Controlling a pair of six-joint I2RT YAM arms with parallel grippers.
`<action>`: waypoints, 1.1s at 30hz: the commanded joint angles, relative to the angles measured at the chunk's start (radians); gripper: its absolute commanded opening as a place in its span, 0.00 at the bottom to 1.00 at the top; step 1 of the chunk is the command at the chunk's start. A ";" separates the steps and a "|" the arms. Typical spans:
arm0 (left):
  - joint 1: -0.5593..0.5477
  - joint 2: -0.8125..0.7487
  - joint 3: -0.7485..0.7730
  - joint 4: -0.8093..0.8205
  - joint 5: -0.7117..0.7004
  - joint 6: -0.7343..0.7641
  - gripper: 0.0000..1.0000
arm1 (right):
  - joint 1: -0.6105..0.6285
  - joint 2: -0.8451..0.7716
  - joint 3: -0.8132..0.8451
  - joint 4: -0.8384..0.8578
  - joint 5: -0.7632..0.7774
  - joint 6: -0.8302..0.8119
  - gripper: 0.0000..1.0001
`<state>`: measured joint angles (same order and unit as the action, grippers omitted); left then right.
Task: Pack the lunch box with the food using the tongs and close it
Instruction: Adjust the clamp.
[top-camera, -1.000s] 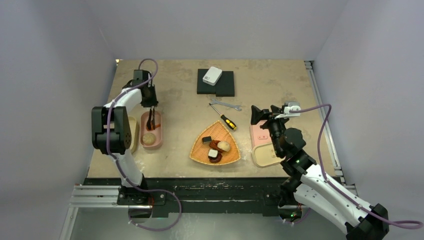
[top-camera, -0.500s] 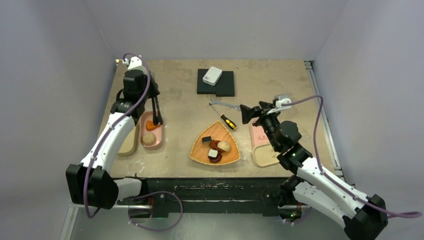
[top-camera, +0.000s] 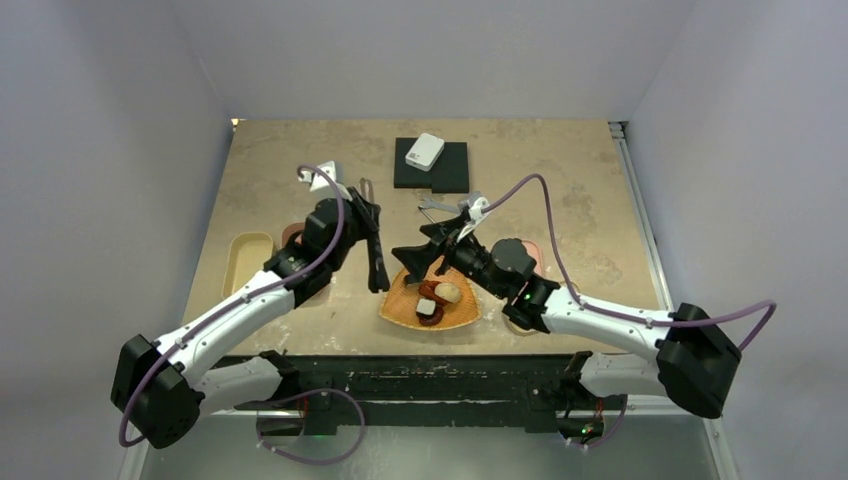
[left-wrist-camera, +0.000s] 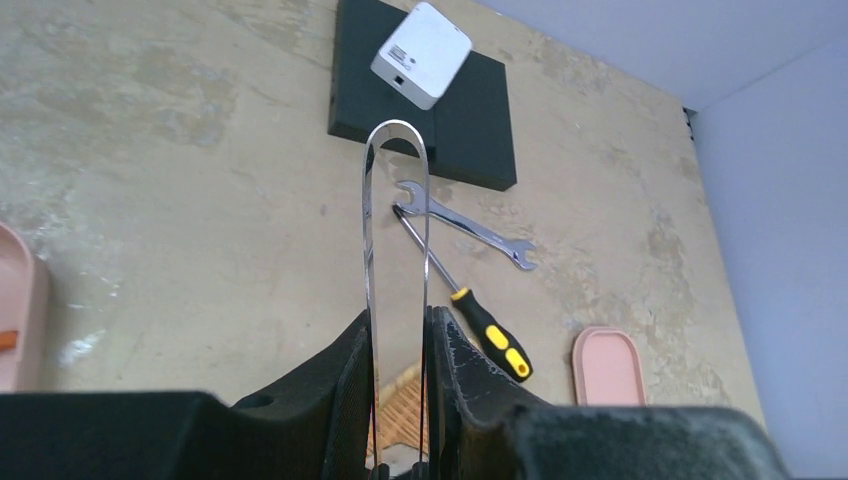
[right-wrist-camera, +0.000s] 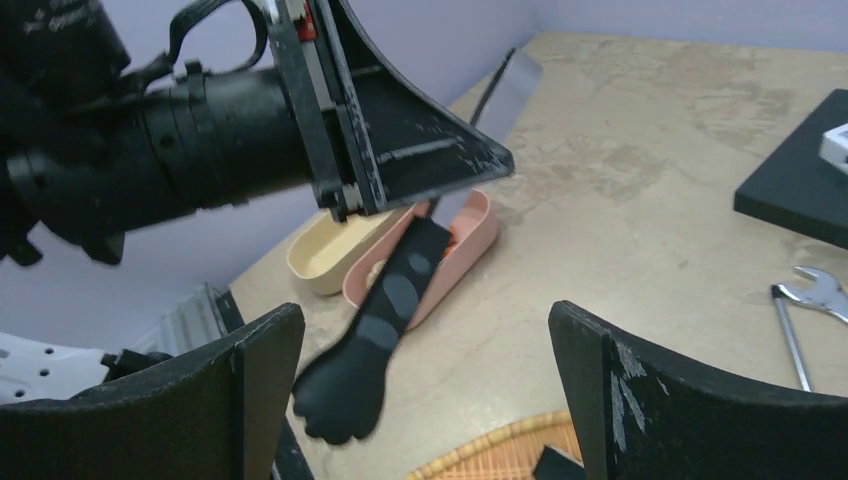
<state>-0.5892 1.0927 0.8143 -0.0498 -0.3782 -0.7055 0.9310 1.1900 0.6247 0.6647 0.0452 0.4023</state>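
Observation:
My left gripper (top-camera: 362, 216) (left-wrist-camera: 398, 345) is shut on the tongs (top-camera: 376, 262) (left-wrist-camera: 396, 140). Their looped end rises ahead in the left wrist view. Their dark tips (right-wrist-camera: 365, 350) hang just left of the woven basket (top-camera: 400, 300). The basket holds food: a beige bun (top-camera: 449, 292), a reddish piece and a black-and-white piece (top-camera: 428, 308). My right gripper (top-camera: 424, 250) (right-wrist-camera: 420, 400) stands open over the basket's upper left edge, facing the tongs with nothing between its fingers. The pink lunch box (right-wrist-camera: 450, 255) (top-camera: 292, 236) lies behind the left arm, with an orange bit inside.
A beige box (top-camera: 248, 262) (right-wrist-camera: 318, 252) sits beside the pink one. A pink lid (left-wrist-camera: 608, 365) lies on the right. A wrench (left-wrist-camera: 470, 225) and a yellow-and-black screwdriver (left-wrist-camera: 490, 332) lie behind the basket. At the back, a black pad (top-camera: 445, 170) carries a white box (top-camera: 425, 152).
The left arm swung from the pink box toward the basket, carrying the tongs. The right arm moved left from the lid to the basket's edge, and its jaws opened wider.

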 joint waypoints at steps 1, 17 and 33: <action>-0.117 0.001 -0.013 0.161 -0.187 -0.080 0.12 | 0.017 0.040 0.052 0.128 -0.078 0.064 0.96; -0.175 0.064 0.100 0.101 -0.132 -0.060 0.16 | 0.032 0.175 0.074 -0.063 0.108 0.064 0.92; -0.176 0.024 0.149 -0.061 0.054 -0.070 0.17 | 0.014 0.160 0.039 -0.146 0.242 0.015 0.89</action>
<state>-0.7605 1.1576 0.9134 -0.0780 -0.3870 -0.7685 0.9596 1.3697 0.6579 0.5240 0.2298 0.4561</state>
